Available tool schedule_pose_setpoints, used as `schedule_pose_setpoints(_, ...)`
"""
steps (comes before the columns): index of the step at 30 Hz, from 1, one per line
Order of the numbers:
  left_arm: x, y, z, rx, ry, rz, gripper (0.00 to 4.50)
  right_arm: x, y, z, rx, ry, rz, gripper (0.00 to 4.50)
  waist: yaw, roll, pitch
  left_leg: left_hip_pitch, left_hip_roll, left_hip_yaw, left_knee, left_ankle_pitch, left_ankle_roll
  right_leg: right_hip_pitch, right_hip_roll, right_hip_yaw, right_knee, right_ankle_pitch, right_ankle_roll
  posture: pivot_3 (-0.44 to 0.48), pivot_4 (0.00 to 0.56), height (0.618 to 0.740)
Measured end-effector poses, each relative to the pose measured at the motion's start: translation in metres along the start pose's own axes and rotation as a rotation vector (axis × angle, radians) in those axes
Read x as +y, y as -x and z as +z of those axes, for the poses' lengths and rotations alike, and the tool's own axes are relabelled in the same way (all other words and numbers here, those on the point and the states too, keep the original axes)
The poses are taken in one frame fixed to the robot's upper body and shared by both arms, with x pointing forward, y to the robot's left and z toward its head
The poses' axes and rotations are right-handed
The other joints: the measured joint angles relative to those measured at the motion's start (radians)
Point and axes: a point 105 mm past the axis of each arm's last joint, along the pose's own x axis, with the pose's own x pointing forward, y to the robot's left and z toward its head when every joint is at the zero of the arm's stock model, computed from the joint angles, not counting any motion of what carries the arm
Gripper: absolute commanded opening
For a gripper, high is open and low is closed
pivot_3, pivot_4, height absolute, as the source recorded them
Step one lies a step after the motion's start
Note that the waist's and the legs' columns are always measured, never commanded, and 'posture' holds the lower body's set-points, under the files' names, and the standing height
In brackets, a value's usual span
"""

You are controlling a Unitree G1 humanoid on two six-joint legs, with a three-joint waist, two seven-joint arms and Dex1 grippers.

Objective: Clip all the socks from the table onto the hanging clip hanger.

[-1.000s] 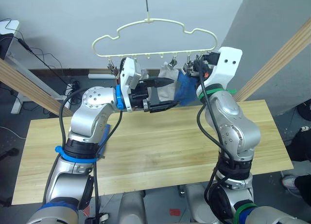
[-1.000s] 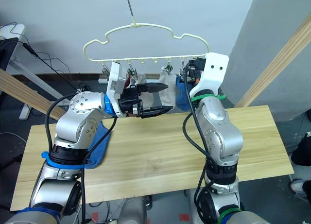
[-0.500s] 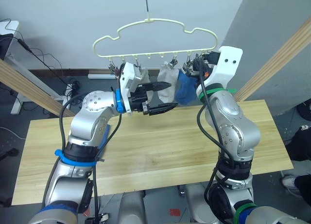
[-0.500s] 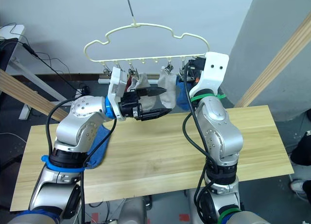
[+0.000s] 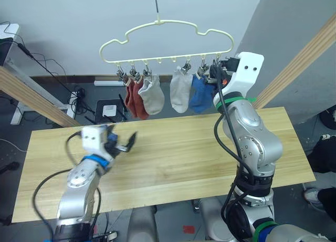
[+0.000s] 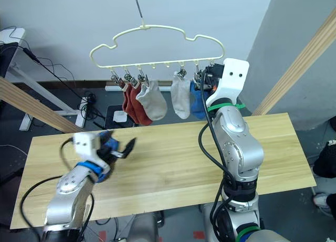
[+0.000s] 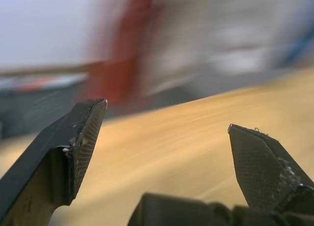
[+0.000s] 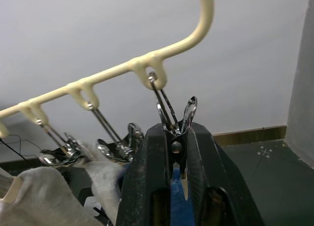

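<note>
Since a second ago my left arm has dropped away from the clip hanger [image 5: 167, 42]: then it reached up among the hanging socks, and now my left gripper [image 5: 122, 144] hovers low over the left part of the table [image 5: 173, 158], its two black fingers [image 7: 81, 138] spread wide with nothing between them. My right arm has not shifted; my right gripper [image 8: 179, 152] stays raised at the hanger's right end, its fingers pressed together around a metal clip [image 8: 175, 119], squeezing its handles.

With my left arm out of the way, the row of socks shows plainly. Two rust red socks [image 5: 134, 97] hang side by side at the left, touching each other, and a light grey sock [image 5: 153, 95] hangs just beside them, overlapping the nearer red one. After a gap comes a second grey sock [image 5: 180, 91], and a blue sock [image 5: 199, 95] hangs next to it, close to my right wrist. Another blue sock [image 6: 107, 143] lies on the table behind my left gripper, mostly hidden by it.

Wooden poles [image 5: 31, 92] slant on either side of the table.
</note>
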Motion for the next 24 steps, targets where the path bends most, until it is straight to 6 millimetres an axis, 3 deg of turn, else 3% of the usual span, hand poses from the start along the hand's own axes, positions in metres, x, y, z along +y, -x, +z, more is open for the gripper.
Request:
schedule_pose_setpoints(6,0.019,-0.013,-0.011,0.089,0.099,0.080,4.50,0.003,0.000,-0.001,0.004,0.001,0.011,0.13,0.010,0.000,0.000,0.000,0.000,0.000,0.002,0.001,0.001,0.000,0.000,0.000,0.000,0.001,0.000,-0.158,0.343,0.740)
schedule_pose_setpoints(11,0.026,-0.026,-0.035,0.221,0.132,0.105,4.50,0.003,0.000,-0.002,0.010,0.002,0.011,0.13,0.011,0.000,0.000,0.000,0.000,0.000,0.000,0.001,0.001,0.000,0.001,0.000,0.000,0.001,-0.002,-0.169,0.344,0.740)
schedule_pose_setpoints(22,0.033,-0.035,-0.034,0.226,0.148,0.161,4.50,0.003,0.000,-0.004,0.025,0.004,0.012,0.13,0.010,0.000,0.000,0.001,0.000,0.001,-0.001,0.001,0.001,0.000,0.000,0.000,0.001,0.001,-0.002,-0.172,0.342,0.740)
schedule_pose_setpoints(24,0.033,-0.035,-0.035,0.237,0.150,0.169,4.11,0.003,0.000,-0.004,0.025,0.004,0.012,0.13,0.010,0.000,0.000,0.001,0.000,0.001,-0.001,0.001,0.001,0.000,0.000,0.000,0.001,0.001,-0.002,-0.171,0.341,0.740)
